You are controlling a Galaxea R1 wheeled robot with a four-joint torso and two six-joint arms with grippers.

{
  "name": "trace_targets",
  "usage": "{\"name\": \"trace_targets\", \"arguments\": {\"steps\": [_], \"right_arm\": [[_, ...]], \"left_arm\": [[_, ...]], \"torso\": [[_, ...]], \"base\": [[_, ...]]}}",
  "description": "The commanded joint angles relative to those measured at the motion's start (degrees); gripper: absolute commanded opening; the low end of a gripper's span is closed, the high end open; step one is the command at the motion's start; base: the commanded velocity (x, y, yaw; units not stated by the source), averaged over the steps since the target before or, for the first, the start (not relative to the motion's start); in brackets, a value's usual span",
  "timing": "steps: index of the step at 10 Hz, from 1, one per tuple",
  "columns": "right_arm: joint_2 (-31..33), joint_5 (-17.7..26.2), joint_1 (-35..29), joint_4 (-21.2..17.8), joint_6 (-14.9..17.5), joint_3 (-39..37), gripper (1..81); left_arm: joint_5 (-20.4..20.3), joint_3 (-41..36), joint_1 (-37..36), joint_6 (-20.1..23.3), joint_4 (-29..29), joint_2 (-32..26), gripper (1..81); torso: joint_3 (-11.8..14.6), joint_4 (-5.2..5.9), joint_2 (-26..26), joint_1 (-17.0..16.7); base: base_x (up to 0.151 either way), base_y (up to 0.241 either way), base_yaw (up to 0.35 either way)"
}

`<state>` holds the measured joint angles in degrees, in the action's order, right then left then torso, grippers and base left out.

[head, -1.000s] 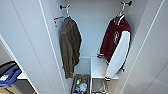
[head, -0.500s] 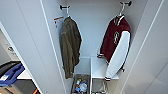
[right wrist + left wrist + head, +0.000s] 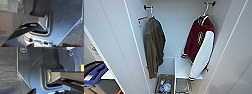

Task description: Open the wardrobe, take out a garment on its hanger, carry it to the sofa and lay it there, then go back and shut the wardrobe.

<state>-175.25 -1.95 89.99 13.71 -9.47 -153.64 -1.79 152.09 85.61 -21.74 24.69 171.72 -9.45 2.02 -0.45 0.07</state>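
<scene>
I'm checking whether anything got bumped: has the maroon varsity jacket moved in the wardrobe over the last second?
No. The maroon varsity jacket hangs in the same place below its wall hook, right of the olive-brown jacket.

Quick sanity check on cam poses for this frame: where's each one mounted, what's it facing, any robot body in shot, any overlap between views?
Head: high on the robot, facing forward and down into the open wardrobe: maroon jacket on its hanger, olive jacket, bin on the wardrobe floor.
Left wrist: on the left arm, facing its own dark plate and bar, with grey floor beyond.
Right wrist: on the right arm, same kind of plate and bar, with grey floor beyond.
Shared: both wrist views see grey floor.
</scene>
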Motion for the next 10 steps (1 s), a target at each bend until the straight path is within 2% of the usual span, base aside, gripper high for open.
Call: {"name": "trace_targets", "arguments": {"steps": [1, 10], "right_arm": [[-0.9, 3.2, -1.1, -0.4, 0.2, 0.6, 81.1], [-1.0, 3.1, -1.2, -0.4, 0.2, 0.5, 81.1]], "left_arm": [[3.1, 0.0, -1.1, 0.2, 0.7, -0.2, 81.1], [3.1, 0.0, -0.9, 0.2, 0.7, -0.3, 81.1]], "torso": [[0.0, 0.0, 0.0, 0.0], [0.0, 0.0, 0.0, -0.1]], "base": [[0.0, 0.0, 0.0], [0.077, 0.0, 0.0]]}}
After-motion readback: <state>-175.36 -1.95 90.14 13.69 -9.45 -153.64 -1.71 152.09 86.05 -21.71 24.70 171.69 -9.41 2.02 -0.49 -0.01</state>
